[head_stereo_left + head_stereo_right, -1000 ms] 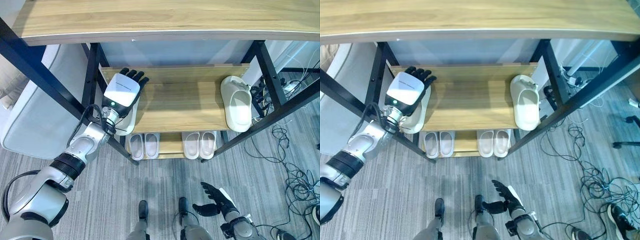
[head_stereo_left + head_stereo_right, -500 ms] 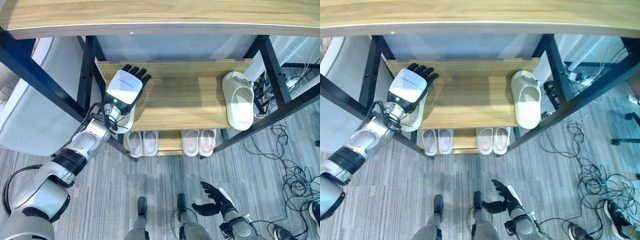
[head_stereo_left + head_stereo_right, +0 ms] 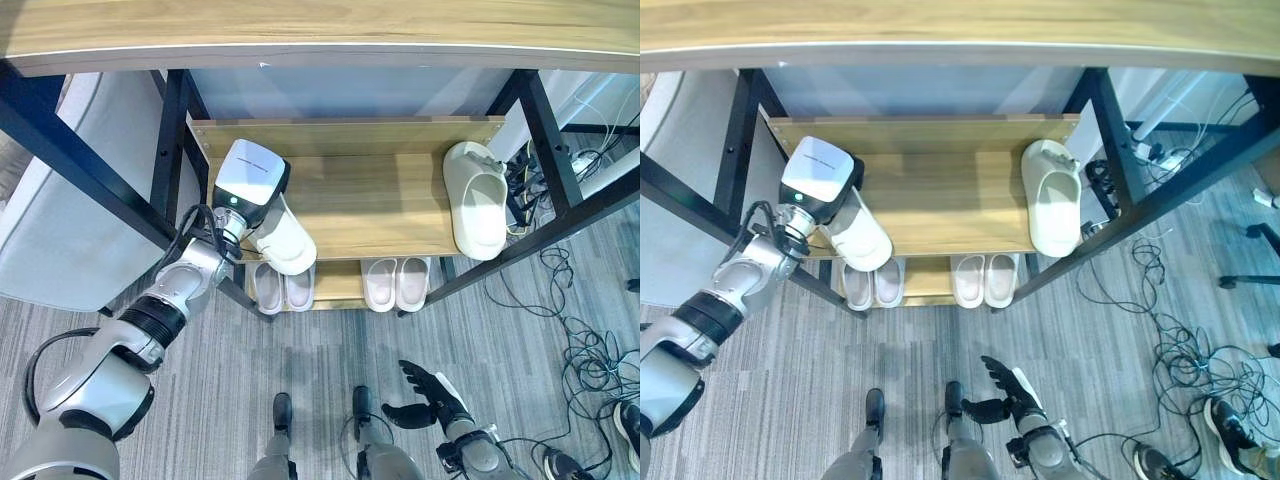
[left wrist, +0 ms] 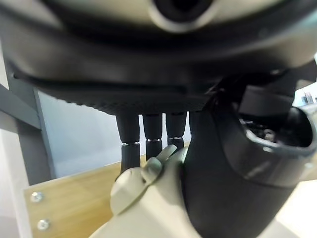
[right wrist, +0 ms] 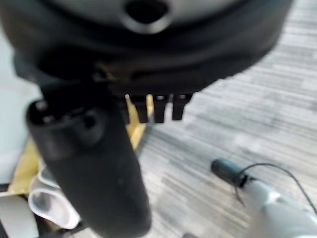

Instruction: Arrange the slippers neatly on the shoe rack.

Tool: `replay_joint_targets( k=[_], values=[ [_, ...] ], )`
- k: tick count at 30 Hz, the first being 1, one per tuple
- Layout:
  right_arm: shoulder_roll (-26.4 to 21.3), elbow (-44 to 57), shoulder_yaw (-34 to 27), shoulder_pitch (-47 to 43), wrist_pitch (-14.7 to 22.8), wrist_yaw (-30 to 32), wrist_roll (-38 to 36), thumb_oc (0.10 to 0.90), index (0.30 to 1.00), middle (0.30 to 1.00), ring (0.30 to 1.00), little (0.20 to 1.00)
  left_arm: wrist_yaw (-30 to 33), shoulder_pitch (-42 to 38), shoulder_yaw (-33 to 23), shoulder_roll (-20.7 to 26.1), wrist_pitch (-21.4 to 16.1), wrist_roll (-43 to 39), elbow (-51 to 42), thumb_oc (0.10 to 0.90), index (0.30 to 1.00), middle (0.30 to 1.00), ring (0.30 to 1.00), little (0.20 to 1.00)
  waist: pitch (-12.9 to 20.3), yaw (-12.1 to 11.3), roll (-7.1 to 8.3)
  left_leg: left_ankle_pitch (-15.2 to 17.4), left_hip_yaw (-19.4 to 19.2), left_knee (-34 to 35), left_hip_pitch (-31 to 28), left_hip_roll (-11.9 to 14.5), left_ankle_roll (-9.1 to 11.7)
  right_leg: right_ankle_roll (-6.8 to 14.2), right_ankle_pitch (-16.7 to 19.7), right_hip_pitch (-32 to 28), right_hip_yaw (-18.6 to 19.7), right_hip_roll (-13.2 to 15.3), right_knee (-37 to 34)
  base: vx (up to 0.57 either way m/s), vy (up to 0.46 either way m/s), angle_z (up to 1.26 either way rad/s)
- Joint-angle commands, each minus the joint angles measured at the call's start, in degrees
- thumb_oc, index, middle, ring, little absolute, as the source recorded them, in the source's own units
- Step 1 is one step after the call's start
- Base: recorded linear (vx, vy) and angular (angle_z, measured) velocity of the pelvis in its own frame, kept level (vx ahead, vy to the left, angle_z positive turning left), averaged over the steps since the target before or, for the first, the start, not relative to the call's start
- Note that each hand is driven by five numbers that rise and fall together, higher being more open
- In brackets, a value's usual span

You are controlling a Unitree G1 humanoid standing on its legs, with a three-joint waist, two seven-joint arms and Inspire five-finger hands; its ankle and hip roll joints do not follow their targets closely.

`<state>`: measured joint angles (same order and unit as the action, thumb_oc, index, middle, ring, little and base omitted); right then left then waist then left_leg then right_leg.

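My left hand (image 3: pixel 250 180) reaches onto the middle shelf of the wooden shoe rack (image 3: pixel 370 200) at its left end. It is shut on a cream slipper (image 3: pixel 285 240); in the left wrist view the fingers (image 4: pixel 143 141) curl over the slipper (image 4: pixel 148 203) with the thumb against it. The slipper lies slanted, one end hanging past the shelf's front edge. A second cream slipper (image 3: pixel 475 200) rests at the shelf's right end, pointing front to back. My right hand (image 3: pixel 430 395) hangs low over the floor, open and holding nothing.
Two pairs of pale slippers (image 3: pixel 283 287) (image 3: pixel 397 283) stand on the bottom shelf. The top board (image 3: pixel 320 30) overhangs the rack, with black frame posts (image 3: pixel 545 140) at each side. Loose cables (image 3: pixel 590 350) lie on the floor to the right.
My left hand's fingers have curled from straight onto the slipper. The slipper has swung out from the shelf's left edge, so its near end now points right and overhangs the front.
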<state>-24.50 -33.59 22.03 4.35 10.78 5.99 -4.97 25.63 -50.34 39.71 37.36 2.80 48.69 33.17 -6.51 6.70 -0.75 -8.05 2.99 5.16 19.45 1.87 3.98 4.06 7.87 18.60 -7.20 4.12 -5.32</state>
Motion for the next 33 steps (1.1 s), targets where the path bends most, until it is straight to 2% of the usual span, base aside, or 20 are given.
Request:
replay_joint_targets(
  k=[1, 7, 13, 19, 20, 23, 24, 25, 26, 27, 28, 29, 31, 33],
  values=[
    [-2.52, 2.11, -1.64, 0.19, 3.22, 2.3, 0.43, 0.8, 0.9, 0.9, 0.9, 0.9, 3.43, -4.54, -2.48, -2.95, -2.35, -1.64, 0.57, 0.4, 0.3, 0.3, 0.3, 0.3, 0.62, -0.73, -1.33, 4.4, -2.5, -0.16, -0.29, -1.67, -0.29, 3.34, -5.09, 0.99, 1.35, -0.48, 0.32, 0.0, -0.02, -0.06],
    [-3.09, 2.74, -1.44, 0.65, 3.99, 3.44, 1.49, 0.8, 0.9, 0.9, 0.9, 0.9, 7.02, 0.3, -4.08, -3.11, -4.26, -1.43, -5.48, 0.4, 0.3, 0.3, 0.3, 0.3, 0.38, -0.94, -2.0, 4.99, -3.15, -0.16, -3.46, -1.23, -0.39, 2.94, -6.24, -2.19, 1.76, -1.09, 0.32, 0.01, -0.041, -0.08],
    [-3.35, 2.31, -1.95, 0.92, 4.55, 4.26, 1.4, 0.8, 0.9, 0.9, 0.9, 0.9, 9.51, 5.11, -5.55, -3.78, -5.15, -1.59, -7.56, 0.4, 0.3, 0.3, 0.3, 0.3, 0.8, -0.95, -2.65, 5.24, -3.34, -0.16, -6.63, -0.55, 0.13, 2.4, -7.63, -5.5, 1.57, -1.66, 0.32, 0.02, -0.07, -0.03],
    [-2.95, 0.8, -2.54, 1.2, 4.95, 4.85, 0.49, 0.8, 0.9, 0.9, 0.9, 0.9, 11.42, 11.38, -8.15, -3.44, -7.09, -3.09, -11.89, 0.4, 0.3, 0.3, 0.3, 0.3, 1.77, -0.68, -3.42, 5.63, -3.6, -0.16, -12.02, 2.07, 0.79, 1.06, -10.02, -10.54, 1.86, -3.74, 0.32, 0.06, -0.138, -0.02],
    [-2.49, -0.92, -2.21, 0.46, 4.9, 4.96, 0.38, 0.8, 0.9, 0.9, 0.9, 0.9, 11.0, 13.16, -8.08, -3.22, -8.24, -3.61, -13.63, 0.4, 0.3, 0.3, 0.3, 0.3, 1.11, -0.69, -3.28, 6.18, -4.22, -2.72, -13.5, 3.58, 0.99, 0.31, -10.86, -12.87, 2.56, -4.9, 0.32, 0.11, -0.245, -0.07],
    [-2.65, -1.2, -1.98, -0.01, 4.62, 5.25, 0.7, 0.8, 0.9, 0.9, 0.9, 0.9, 9.84, 13.5, -7.59, -3.49, -8.95, -4.53, -15.01, 0.4, 0.3, 0.3, 0.3, 0.3, -0.89, -0.57, -2.38, 7.65, -4.33, -10.63, -11.78, 4.51, 1.18, -0.57, -11.26, -15.62, 2.63, -4.98, 0.32, 0.0, -0.159, -0.13],
    [-2.54, -1.47, -2.0, -0.21, 4.28, 5.41, 0.64, 0.8, 0.9, 0.9, 0.9, 0.9, 9.36, 13.77, -7.63, -3.87, -9.3, -5.11, -15.67, 0.4, 0.3, 0.3, 0.3, 0.3, -2.18, -0.51, -2.05, 8.99, -4.2, -15.25, -9.98, 4.3, 1.01, -0.83, -11.37, -17.04, 2.14, -4.61, 0.32, -0.05, -0.153, 0.02],
    [-2.55, -1.74, -2.02, -0.19, 3.98, 5.56, 0.72, 0.8, 0.9, 0.9, 0.9, 0.9, 9.27, 14.01, -8.05, -4.57, -9.61, -5.86, -16.25, 0.4, 0.3, 0.3, 0.3, 0.3, -2.72, -0.74, -1.71, 8.88, -4.24, -18.31, -8.76, 3.92, 0.74, -1.01, -11.37, -17.8, 1.81, -4.16, 0.32, -0.1, -0.08, 0.08],
    [-2.89, -1.21, -2.21, 0.21, 3.58, 5.86, 1.31, 0.8, 0.9, 0.9, 0.9, 0.9, 9.27, 15.12, -9.32, -5.72, -10.62, -7.12, -18.35, 0.4, 0.3, 0.3, 0.3, 0.3, -3.92, -1.71, -1.29, 10.02, -2.75, -22.37, -5.69, 0.48, -0.1, -1.13, -11.06, -18.29, 1.7, -3.63, 0.32, -0.07, -0.025, 0.12],
    [-2.95, -1.11, -2.21, 0.28, 3.52, 5.86, 1.34, 0.8, 0.9, 0.9, 0.9, 0.9, 9.13, 15.28, -9.44, -5.68, -10.6, -7.13, -18.58, 0.4, 0.3, 0.3, 0.3, 0.3, -3.81, -1.54, -1.39, 10.38, -2.61, -23.06, -5.25, 0.37, -0.26, -1.01, -11.17, -18.24, 1.54, -3.57, 0.32, -0.01, 0.031, 0.12],
    [-8.23, 9.53, -5.48, 6.25, 4.62, 1.86, -0.04, 0.8, 0.9, 0.9, 0.9, 0.9, 9.24, 16.5, -13.01, -3.31, -11.67, -8.18, -20.28, 0.4, 0.3, 0.3, 0.3, 0.3, -3.9, -1.55, -0.55, 12.05, -2.02, -22.09, -2.85, -4.98, -1.7, -0.58, -10.71, -18.31, 2.99, -4.51, 0.32, 0.03, 0.038, 0.08],
    [-8.45, 10.05, -5.68, 6.62, 4.34, 1.73, -0.12, 0.8, 0.9, 0.9, 0.9, 0.9, 9.14, 16.64, -13.09, -3.37, -11.67, -8.2, -20.44, 0.4, 0.3, 0.3, 0.3, 0.3, -3.68, -1.57, -0.58, 11.57, -2.08, -21.79, -2.7, -5.08, -1.75, -0.55, -10.51, -18.03, 3.01, -4.39, 0.32, 0.06, 0.022, -0.18],
    [-10.61, 13.8, -7.58, 8.96, 4.99, 0.74, -1.33, 0.8, 0.9, 0.9, 0.9, 0.9, 8.82, 19.33, -15.49, -0.69, -11.93, -8.34, -23.9, 0.4, 0.3, 0.3, 0.3, 0.3, -3.38, -2.51, 0.14, 10.24, -1.19, -19.94, -1.51, -7.17, -1.9, -0.15, -9.47, -17.66, 4.58, -5.16, 0.32, 0.08, 0.011, -0.39],
    [-10.52, 13.46, -7.09, 9.06, 5.47, 0.02, -1.35, 0.8, 0.9, 0.9, 0.9, 0.9, 7.92, 20.56, -15.18, 0.44, -12.27, -6.84, -25.07, 0.4, 0.3, 0.3, 0.3, 0.3, -2.5, -2.7, 0.11, 10.06, -0.93, -16.05, -5.21, -7.0, -2.95, -0.1, -9.42, -18.33, 5.78, -5.94, 0.32, 0.14, 0.03, -0.67]
  ],
)
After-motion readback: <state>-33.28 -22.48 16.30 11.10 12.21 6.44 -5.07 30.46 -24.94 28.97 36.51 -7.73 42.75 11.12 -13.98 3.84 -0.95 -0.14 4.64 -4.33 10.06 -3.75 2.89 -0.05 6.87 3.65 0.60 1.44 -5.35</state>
